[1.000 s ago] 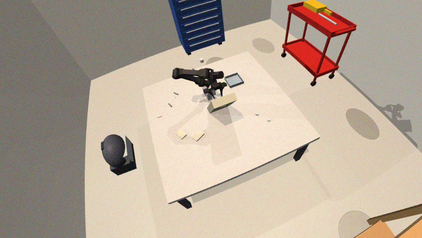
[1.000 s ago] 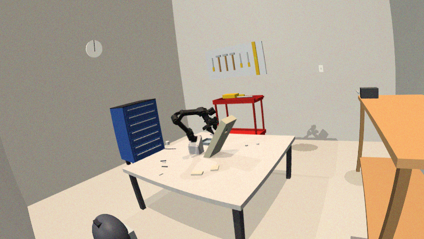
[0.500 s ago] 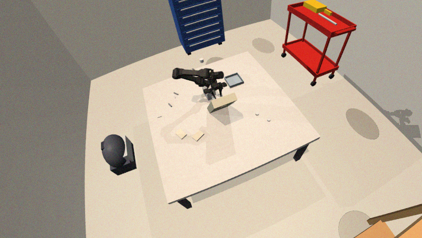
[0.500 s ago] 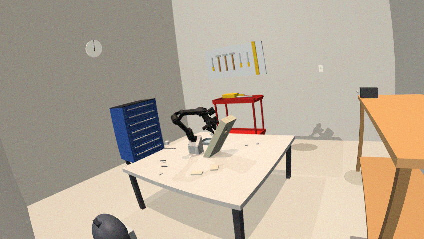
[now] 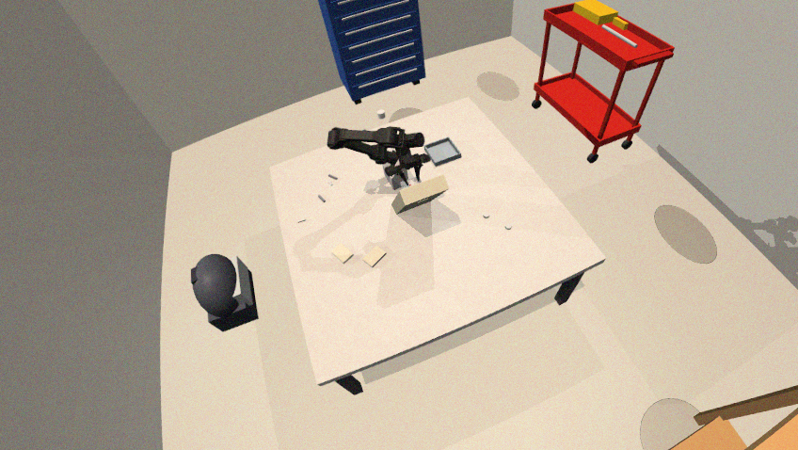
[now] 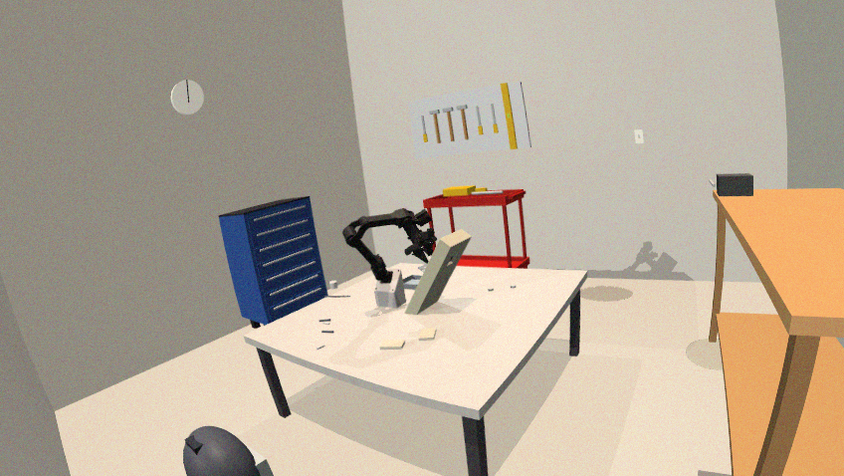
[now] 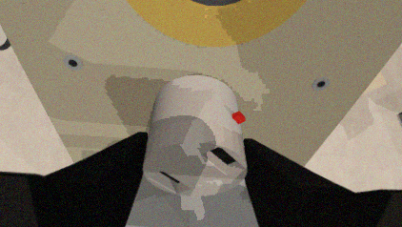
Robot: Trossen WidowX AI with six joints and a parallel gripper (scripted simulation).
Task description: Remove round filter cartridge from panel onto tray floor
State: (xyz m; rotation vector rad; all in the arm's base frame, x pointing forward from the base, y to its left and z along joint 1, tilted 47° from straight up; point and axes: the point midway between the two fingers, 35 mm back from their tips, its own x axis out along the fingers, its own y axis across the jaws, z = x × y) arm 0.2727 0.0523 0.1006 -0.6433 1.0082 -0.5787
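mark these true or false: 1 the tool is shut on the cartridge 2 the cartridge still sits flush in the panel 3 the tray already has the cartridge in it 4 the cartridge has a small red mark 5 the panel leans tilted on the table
1. True. The tool is closed on the grey filter cartridge, with a black finger on each side of it.
2. False. The yellow-ringed socket in the panel shows at the top of the wrist view, and the cartridge is out of it, between the fingers.
3. False. The tray sits on the table beside the arm with nothing visible in it.
4. True. A small red mark shows on its side.
5. True. In the exterior view the panel stands slanted on the table.
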